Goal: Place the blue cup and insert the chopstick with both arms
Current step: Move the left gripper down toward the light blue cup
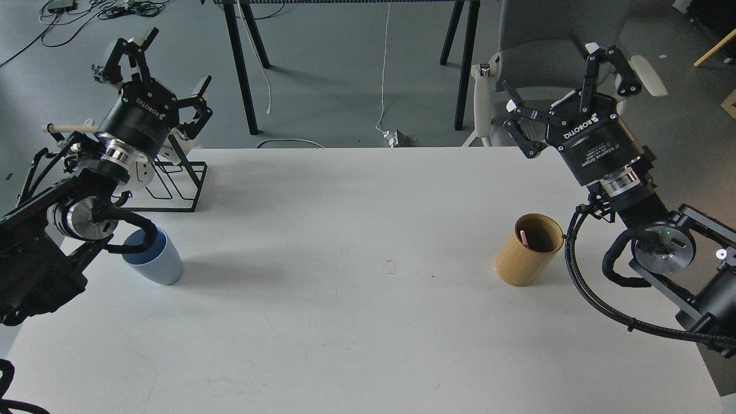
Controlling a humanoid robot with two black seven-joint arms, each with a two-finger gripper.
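The pale-blue cup (154,259) stands upright on the white table (345,322) at the left, partly hidden behind my left arm's cable. A short pink tip of the chopstick (524,237) shows inside the tan wooden cylinder (529,249) at the right. My left gripper (164,75) is raised well above and behind the cup, its fingers spread open and empty. Up over the table's far right edge, my right gripper (566,95) is also open and empty, behind the cylinder.
A black wire rack (172,178) with a pale wooden dowel (63,127) and white mugs stands at the table's back left, behind my left arm. A grey chair (517,57) and black table legs (244,63) lie beyond the far edge.
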